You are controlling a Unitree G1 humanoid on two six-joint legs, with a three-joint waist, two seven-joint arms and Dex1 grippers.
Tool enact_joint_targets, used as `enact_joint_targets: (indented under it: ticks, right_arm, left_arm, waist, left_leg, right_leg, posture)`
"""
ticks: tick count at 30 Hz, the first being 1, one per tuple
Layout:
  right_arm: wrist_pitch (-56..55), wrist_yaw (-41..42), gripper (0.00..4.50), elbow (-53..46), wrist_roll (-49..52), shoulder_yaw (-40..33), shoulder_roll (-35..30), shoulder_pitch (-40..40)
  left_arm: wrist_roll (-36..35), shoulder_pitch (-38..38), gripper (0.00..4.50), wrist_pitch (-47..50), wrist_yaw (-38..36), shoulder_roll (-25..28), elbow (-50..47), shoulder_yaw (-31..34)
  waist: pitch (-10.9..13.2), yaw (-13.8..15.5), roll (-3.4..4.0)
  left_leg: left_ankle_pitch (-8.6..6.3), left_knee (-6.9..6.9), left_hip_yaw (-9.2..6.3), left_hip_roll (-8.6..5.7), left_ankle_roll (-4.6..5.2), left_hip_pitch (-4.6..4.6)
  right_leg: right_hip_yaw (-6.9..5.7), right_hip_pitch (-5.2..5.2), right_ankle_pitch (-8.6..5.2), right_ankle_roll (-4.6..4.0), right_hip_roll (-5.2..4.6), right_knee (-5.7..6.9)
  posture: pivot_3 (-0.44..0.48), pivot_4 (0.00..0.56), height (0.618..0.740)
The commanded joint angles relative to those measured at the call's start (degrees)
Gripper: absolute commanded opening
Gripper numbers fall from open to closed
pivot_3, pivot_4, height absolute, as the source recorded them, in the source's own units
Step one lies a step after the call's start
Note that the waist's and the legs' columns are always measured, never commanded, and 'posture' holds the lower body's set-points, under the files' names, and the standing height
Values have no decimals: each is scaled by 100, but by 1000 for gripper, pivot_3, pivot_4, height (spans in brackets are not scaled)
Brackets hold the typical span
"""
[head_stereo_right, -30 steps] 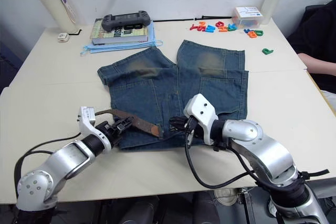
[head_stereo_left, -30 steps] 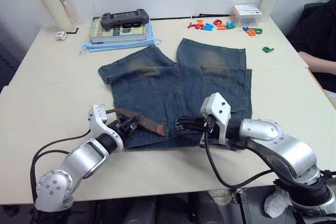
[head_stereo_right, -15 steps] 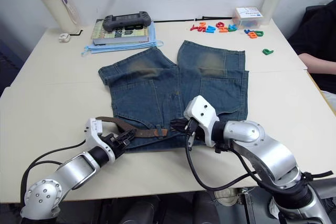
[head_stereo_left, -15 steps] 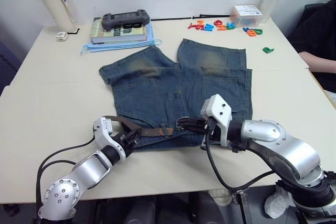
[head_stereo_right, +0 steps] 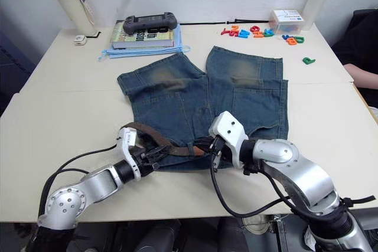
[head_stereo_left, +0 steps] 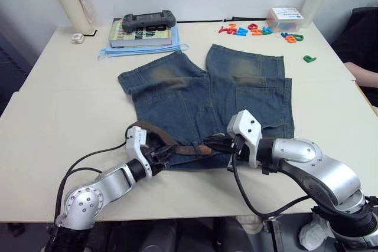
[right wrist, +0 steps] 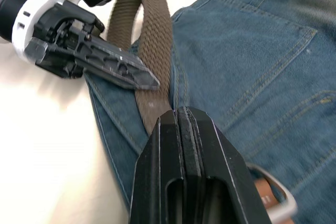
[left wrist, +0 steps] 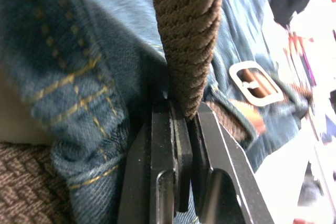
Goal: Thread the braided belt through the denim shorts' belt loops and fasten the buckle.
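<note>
- The left gripper [left wrist: 181, 116] has its fingers [left wrist: 160, 145] clamped on the braided belt [head_stereo_left: 177, 149], at the waistband of the denim shorts [head_stereo_left: 236, 95].
- The right gripper [right wrist: 181, 116] has its fingers [right wrist: 207, 145] pressed together with nothing between them, near the silver buckle [left wrist: 255, 83].
- The belt arches up beside the left gripper, then runs along the waistband toward the right gripper.
- The shorts lie flat on a cream desk [head_stereo_left: 59, 104], legs pointing to the far wall.
- At the far edge stand a bottle [head_stereo_left: 71, 4], a book [head_stereo_left: 142, 35] carrying a game controller [head_stereo_left: 147, 20], and coloured letters [head_stereo_left: 248, 29].
- Whether the strap passes through any loop is hard to make out.
</note>
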Motion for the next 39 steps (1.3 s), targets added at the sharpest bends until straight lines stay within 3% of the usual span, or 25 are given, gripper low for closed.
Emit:
enact_joint_targets:
  ticks: [1,13,20,23,29,39]
  right_arm:
    - [8,-32,29,-197,-4,-216,-59,9]
    - [30,-26,29,-282,-137,-331,-370,195]
    - [-481,177,2623,-256,-649,-316,-897,340]
    - [-1516,452,3930,-181,-1566,41,-1433,471]
    - [-3266,283,3930,289,-2943,259,-1537,801]
    - [-4372,9,3930,931,-4122,317,-1124,910]
  left_arm:
    - [430,-199,0,135,-494,-53,224,-129]
    - [1072,-418,0,453,-982,-623,350,-46]
    - [1221,-436,0,584,-1059,-725,324,75]
    - [1271,-446,0,637,-1100,-768,306,118]
    - [1358,-441,0,764,-1148,-869,270,221]
    - [1385,-424,0,976,-1149,-966,173,369]
  waist:
    - [0,-6,0]
    - [0,8,0]
    - [1,9,0]
    - [1,13,0]
    - [2,9,-2]
    - [2,-1,-1]
  left_leg:
    - [0,0,-1,1,0,0]
    - [1,3,-14,-8,3,0]
    - [1,3,-13,-6,3,0]
    - [0,4,-12,-11,4,0]
    - [1,4,-14,-13,4,2]
    - [2,9,-16,-14,5,13]
  right_leg:
    - [-1,0,0,0,1,0]
    - [-10,8,3,5,-2,-3]
    - [-10,10,3,6,-4,-5]
    - [-11,11,3,7,-3,-6]
    - [-16,18,4,9,6,-9]
    - [-12,31,7,14,17,-9]
  posture:
    - [0,150,707]
    - [0,150,707]
    - [0,150,707]
    - [0,150,707]
    - [0,150,707]
    - [0,150,707]
